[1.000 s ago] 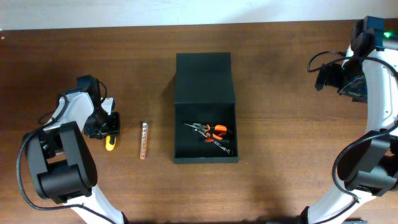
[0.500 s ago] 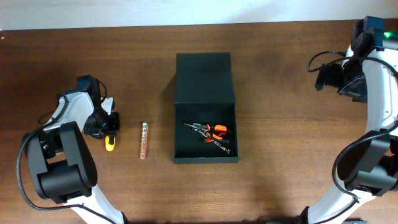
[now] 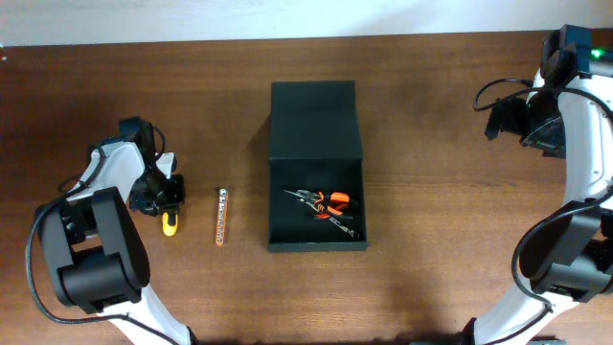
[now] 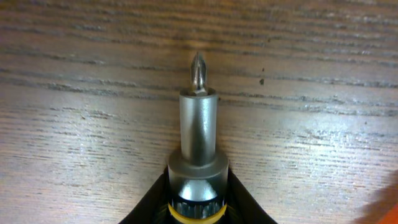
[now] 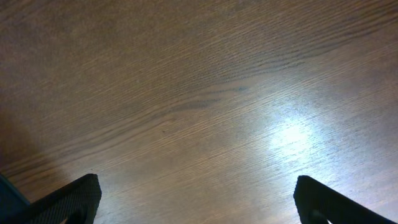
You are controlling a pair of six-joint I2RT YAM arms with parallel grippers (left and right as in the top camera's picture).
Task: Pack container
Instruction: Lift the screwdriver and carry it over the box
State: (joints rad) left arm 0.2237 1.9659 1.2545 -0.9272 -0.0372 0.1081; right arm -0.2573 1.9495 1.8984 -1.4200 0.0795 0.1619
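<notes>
The container (image 3: 316, 125) is a dark greenish-black box in the middle of the table, its lid flapped open toward the back. Orange-handled pliers (image 3: 329, 208) lie inside it. My left gripper (image 3: 161, 195) is low at the left, shut on a stubby screwdriver (image 3: 170, 222) with a yellow handle. In the left wrist view its silver shaft and bit (image 4: 198, 118) point away over the wood, the fingers (image 4: 198, 208) pressed on both sides. A thin bit strip (image 3: 220, 216) lies between it and the box. My right gripper (image 5: 196, 199) is open and empty at the far right.
The table's back edge runs along the top of the overhead view. A corner of the dark box shows at the lower left of the right wrist view (image 5: 7, 194). The right arm (image 3: 575, 144) and its cables stand at the right edge.
</notes>
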